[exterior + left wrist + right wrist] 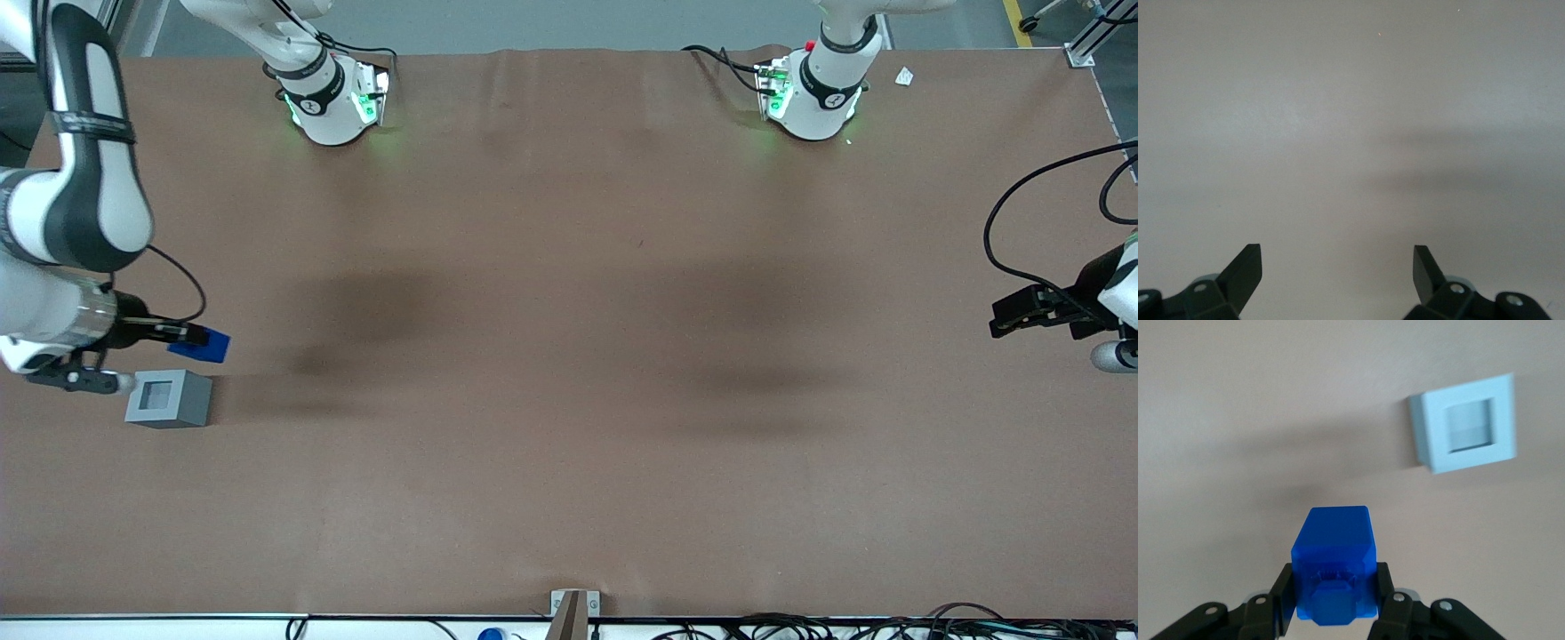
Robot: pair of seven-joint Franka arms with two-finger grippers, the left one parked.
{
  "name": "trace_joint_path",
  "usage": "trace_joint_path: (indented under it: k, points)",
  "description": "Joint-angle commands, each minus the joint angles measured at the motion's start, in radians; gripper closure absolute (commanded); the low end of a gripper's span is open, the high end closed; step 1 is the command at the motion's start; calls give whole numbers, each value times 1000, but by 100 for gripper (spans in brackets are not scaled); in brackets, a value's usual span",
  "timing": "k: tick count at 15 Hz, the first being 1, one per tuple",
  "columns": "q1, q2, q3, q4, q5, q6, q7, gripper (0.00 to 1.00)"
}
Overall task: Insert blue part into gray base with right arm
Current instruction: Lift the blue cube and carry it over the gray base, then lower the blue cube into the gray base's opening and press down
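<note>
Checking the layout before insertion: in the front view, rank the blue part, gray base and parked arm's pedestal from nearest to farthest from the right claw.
1. Blue part: gripped in the right claw.
2. Gray base: beside it, nearer the camera.
3. Parked arm's pedestal: toward the parked arm's end.

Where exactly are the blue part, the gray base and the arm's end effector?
blue part (1335, 550): right wrist view, on its upper face, held in the end effector.
gray base (169, 399): front view, on its top face near the recess.
end effector (197, 336): front view, at the fingertips gripping the blue part, above the table.
</note>
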Motion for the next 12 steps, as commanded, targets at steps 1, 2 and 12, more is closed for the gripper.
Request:
trace_joint_path:
  k: [1, 2, 12]
  points:
    - [-37, 45, 9, 78, -5, -26, -80, 95]
    - [-51, 68, 9, 97, -11, -23, -111, 95]
    - [-135, 252, 11, 256, -8, -23, -177, 96]
